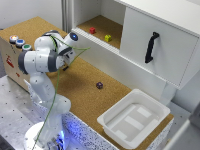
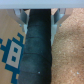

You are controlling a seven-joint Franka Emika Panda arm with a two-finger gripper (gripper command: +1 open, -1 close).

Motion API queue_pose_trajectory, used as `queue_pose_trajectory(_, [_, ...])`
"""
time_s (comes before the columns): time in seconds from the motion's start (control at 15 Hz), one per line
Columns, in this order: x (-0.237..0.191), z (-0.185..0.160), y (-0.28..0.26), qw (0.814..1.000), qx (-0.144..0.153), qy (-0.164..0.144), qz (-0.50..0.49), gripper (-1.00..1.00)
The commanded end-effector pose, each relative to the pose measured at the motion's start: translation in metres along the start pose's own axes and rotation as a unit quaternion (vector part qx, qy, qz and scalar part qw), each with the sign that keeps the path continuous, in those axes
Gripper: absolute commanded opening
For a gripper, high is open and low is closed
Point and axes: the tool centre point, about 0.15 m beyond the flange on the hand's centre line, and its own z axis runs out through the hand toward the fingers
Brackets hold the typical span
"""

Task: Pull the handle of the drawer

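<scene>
The cabinet door is a large white flat panel at the exterior view's right. Its slim black curved handle (image 1: 151,47) stands upright on it. My arm (image 1: 47,55) is at the exterior view's left, far from the door's handle, with the wrist (image 1: 73,36) bent over the cork tabletop. The fingers do not show clearly there. In the wrist view my gripper (image 2: 40,15) is nearly closed, its two fingertips (image 2: 22,17) holding a long dark object (image 2: 39,50). This is the drawer's handle.
A white plastic tray (image 1: 107,120) sits at the cork table's near right corner. A small dark object (image 1: 99,85) lies mid-table. A red block (image 1: 92,30) and a yellow block (image 1: 108,38) sit in the open shelf. A box with coloured buttons (image 1: 20,42) is at left.
</scene>
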Motion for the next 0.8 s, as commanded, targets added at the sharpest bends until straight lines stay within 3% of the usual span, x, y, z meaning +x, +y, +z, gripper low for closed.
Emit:
queue_pose_trajectory(0.0, [-0.022,-0.006,0.059,1.0,0.011,0.002,0.007,-1.0])
queue_pose_trajectory(0.13, [-0.021,-0.01,0.076,1.0,0.024,-0.005,0.012,-1.0])
queue_pose_trajectory(0.73, [-0.015,-0.058,0.137,0.999,-0.026,-0.009,0.036,-1.0])
